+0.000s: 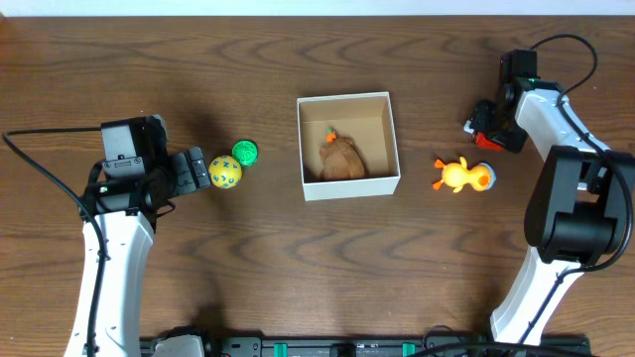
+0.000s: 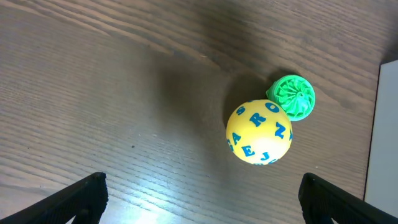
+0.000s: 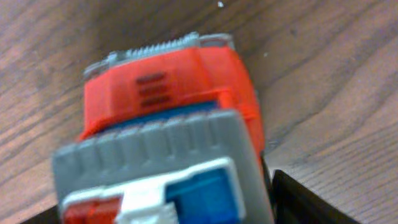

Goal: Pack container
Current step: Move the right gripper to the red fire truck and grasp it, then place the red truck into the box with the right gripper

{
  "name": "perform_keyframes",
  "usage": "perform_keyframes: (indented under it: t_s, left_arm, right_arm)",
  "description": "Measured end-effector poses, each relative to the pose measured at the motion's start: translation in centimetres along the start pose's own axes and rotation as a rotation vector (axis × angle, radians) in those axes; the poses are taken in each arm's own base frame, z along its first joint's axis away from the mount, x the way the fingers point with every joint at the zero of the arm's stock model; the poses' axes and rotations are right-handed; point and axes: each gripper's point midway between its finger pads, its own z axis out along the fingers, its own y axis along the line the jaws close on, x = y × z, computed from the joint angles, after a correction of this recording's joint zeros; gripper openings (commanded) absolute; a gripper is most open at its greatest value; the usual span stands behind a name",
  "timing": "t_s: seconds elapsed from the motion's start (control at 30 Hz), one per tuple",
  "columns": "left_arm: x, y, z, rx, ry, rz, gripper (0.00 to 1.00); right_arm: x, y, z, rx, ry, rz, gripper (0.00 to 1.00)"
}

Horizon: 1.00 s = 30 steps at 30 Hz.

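The container (image 1: 349, 98), a white box with a tan inside, stands mid-table and holds a brown toy (image 1: 343, 159) with an orange tip. A yellow ball with blue letters (image 1: 225, 173) (image 2: 259, 132) touches a green ridged toy (image 1: 245, 152) (image 2: 292, 96) left of the box. My left gripper (image 1: 198, 171) (image 2: 202, 190) is open and empty, just left of the ball. My right gripper (image 1: 488, 127) (image 3: 161, 214) is at the far right, its fingers against both sides of a red, grey and blue toy truck (image 1: 483, 131) (image 3: 171, 106) on the table.
A yellow and orange duck toy (image 1: 459, 176) lies on the table right of the box, below the truck. The box's white wall (image 2: 382, 137) shows at the right edge of the left wrist view. Cables run along the table's near edge.
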Motion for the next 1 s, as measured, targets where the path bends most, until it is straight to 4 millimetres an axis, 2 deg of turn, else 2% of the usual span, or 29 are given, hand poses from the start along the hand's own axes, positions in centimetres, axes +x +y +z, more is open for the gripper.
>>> perform_keyframes:
  t_s: [0.13, 0.27, 0.37, 0.47, 0.6, 0.7, 0.77, 0.87, 0.93, 1.0]
  left_arm:
    - [0.0, 0.0, 0.0, 0.000, 0.000, 0.000, 0.98]
    - [0.0, 0.0, 0.0, 0.000, 0.000, 0.000, 0.98]
    - [0.0, 0.0, 0.0, 0.000, 0.000, 0.000, 0.98]
    - [0.0, 0.0, 0.0, 0.000, 0.000, 0.000, 0.98]
    - [0.0, 0.0, 0.0, 0.000, 0.000, 0.000, 0.98]
    - [0.0, 0.0, 0.0, 0.000, 0.000, 0.000, 0.98]
    - [0.0, 0.0, 0.0, 0.000, 0.000, 0.000, 0.98]
    - [0.0, 0.0, 0.0, 0.000, 0.000, 0.000, 0.98]
    - [0.0, 0.0, 0.0, 0.000, 0.000, 0.000, 0.98]
    - [0.0, 0.0, 0.0, 0.000, 0.000, 0.000, 0.98]
  right_arm:
    - [-0.1, 0.1, 0.0, -0.002, -0.003, 0.001, 0.56]
    - [0.0, 0.5, -0.3, -0.021, 0.000, -0.002, 0.56]
    - [0.0, 1.9, -2.0, -0.063, -0.018, -0.020, 0.56]
    - [-0.4, 4.7, -6.3, -0.148, -0.090, -0.061, 0.56]
    - [-0.1, 9.4, -15.2, -0.298, -0.245, -0.148, 0.54]
    - [2.0, 13.6, -21.9, -0.424, -0.344, -0.244, 0.54]
    - [4.0, 16.0, -24.1, -0.481, -0.362, -0.307, 0.53]
    - [7.3, 18.9, -24.3, -0.508, -0.329, -0.384, 0.54]
    - [9.4, 20.3, -23.0, -0.486, -0.289, -0.417, 0.56]
    - [11.2, 21.4, -20.8, -0.441, -0.246, -0.440, 0.56]
